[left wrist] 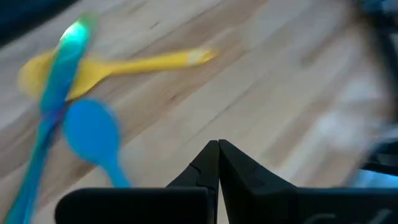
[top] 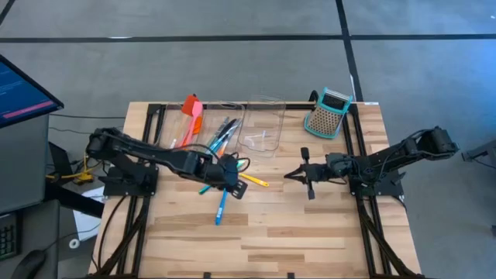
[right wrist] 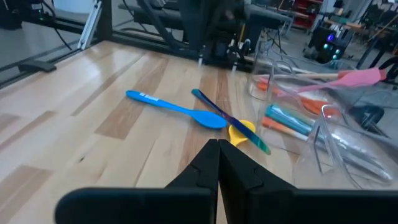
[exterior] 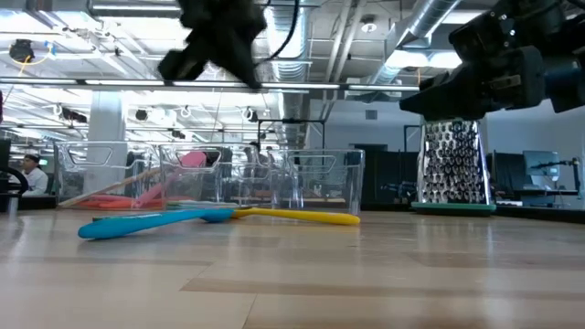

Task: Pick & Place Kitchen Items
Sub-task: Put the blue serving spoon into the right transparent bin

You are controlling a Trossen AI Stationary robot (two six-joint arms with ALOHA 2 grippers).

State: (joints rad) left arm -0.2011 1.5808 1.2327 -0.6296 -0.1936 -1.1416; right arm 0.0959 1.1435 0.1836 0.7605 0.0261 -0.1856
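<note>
Three utensils lie crossed at frame centre: blue spoon [top: 221,208], teal-and-purple knife [right wrist: 230,119], yellow spoon [top: 256,180]. Left gripper [top: 230,184] hovers over them, fingers pinched together, empty; right gripper [top: 298,174] waits centre-right, also closed and empty. Risk: descending closed knocks the pile, or a grab drags two overlapped utensils toward the bins [top: 260,124].
</note>
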